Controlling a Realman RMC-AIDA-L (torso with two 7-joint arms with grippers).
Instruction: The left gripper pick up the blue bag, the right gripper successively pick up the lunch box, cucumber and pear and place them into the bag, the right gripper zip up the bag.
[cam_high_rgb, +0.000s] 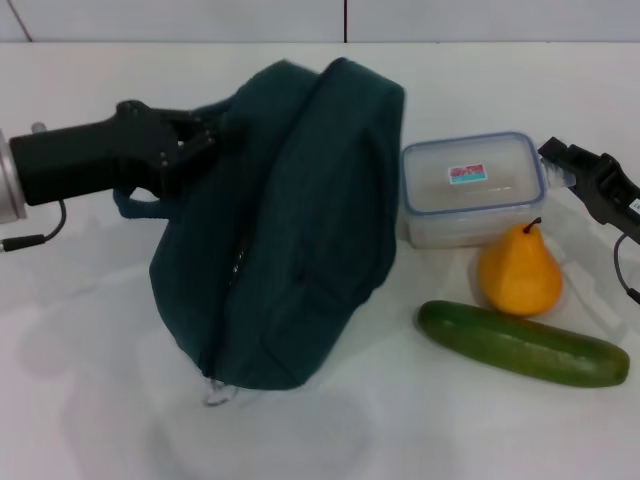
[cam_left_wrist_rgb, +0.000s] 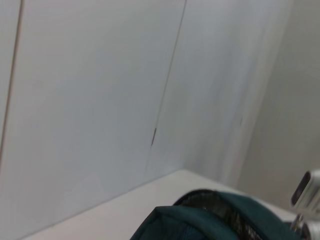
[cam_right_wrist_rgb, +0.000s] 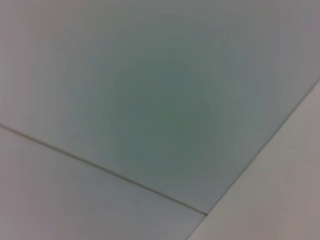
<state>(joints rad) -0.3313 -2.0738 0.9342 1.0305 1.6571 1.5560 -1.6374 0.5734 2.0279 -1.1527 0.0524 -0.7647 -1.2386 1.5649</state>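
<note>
The left end effector (cam_high_rgb: 205, 135) is seen at the upper left side of the blue bag (cam_high_rgb: 290, 230), with its fingers pressed into the fabric near a handle; they appear to be clamped on the bag, although the exact contact is hidden by the cloth. The bag is tilted and looks partly lifted from the table (cam_high_rgb: 90, 400), with the zipper line facing forward and the pull hanging at the lower end. It is judged that the soft fabric could slip from this small grip, or that the bag could sag so that the opening stays narrow.

To the right of this end effector, beyond the bag, the lunch box (cam_high_rgb: 472, 188) stands just beside the bag. The pear (cam_high_rgb: 518, 270) is touching or almost touching the box front, and the cucumber (cam_high_rgb: 522, 344) lies nearer the camera.

The right end effector (cam_high_rgb: 560, 160) is held just right of the box, with its fingers nearly closed. The pear could be pushed when the box is taken.
</note>
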